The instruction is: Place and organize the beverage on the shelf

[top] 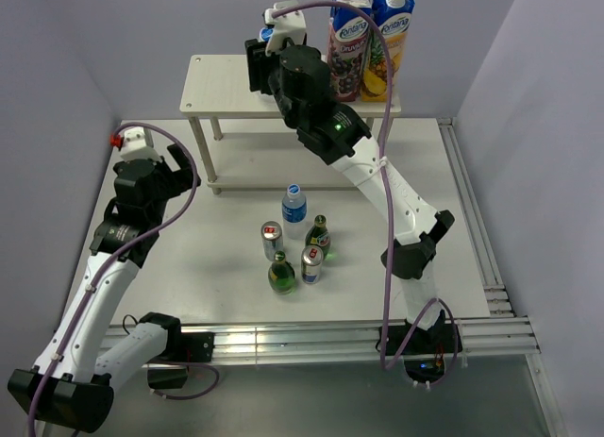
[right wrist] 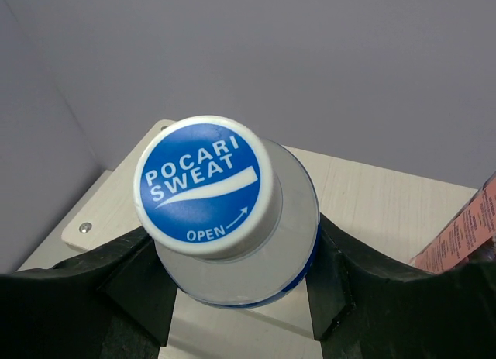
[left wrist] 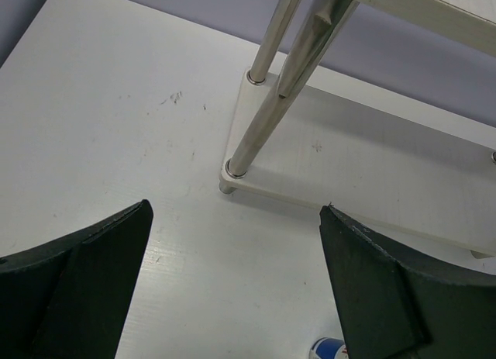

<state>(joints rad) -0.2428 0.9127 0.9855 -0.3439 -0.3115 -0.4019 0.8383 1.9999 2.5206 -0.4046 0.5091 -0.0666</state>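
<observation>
Shelf: stands at the far side of the counter, near the back wall; the cream top board sits on thin metal legs over a lower board.
Pocari bottle: upright over the left half of the top board, blue cap facing the right wrist camera; whether its base touches the board cannot be told.
Right gripper: closed around the Pocari bottle's body, one black finger pressed to each side, below the shoulder.
Cartons: two juice cartons upright on the right end of the top board, a purple one touching a yellow one; the purple one is just beside the right arm.
Loose drinks: a cluster on the counter in front of the shelf, made up of a water bottle, two cans and two green bottles, all upright.
Left gripper: spread wide and holding nothing, above the counter near the shelf's left front leg.
</observation>
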